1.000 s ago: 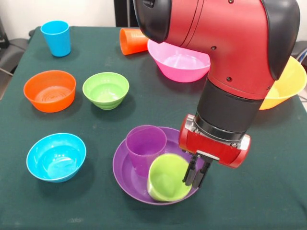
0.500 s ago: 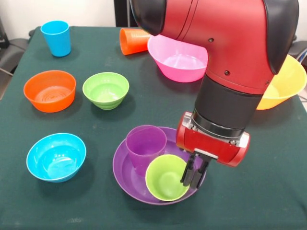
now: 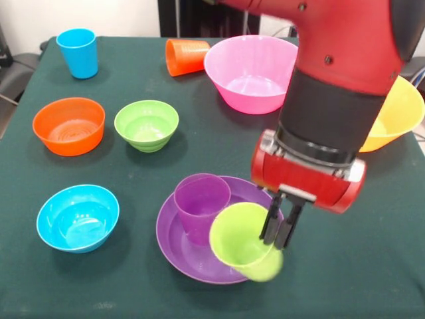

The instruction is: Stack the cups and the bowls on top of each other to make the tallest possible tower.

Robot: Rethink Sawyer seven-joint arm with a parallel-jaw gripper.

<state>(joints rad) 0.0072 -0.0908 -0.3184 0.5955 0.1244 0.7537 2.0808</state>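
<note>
My gripper is shut on the rim of the lime green cup, which hangs tilted just above the front right edge of the wide purple bowl. The purple cup stands upright inside that bowl. At the far left the blue cup stands upright, and the orange cup lies on its side at the back. The orange bowl, green bowl, blue bowl, pink bowl and yellow bowl each sit apart on the table. No tower is in view.
The table is covered with a dark green cloth. The red arm comes down over the right side and hides part of the yellow bowl. A dark chair shows beyond the left edge.
The gripper has risen and shifted a little right, lifting the lime green cup off the purple bowl's floor. The arm has pulled up, uncovering the pink bowl.
</note>
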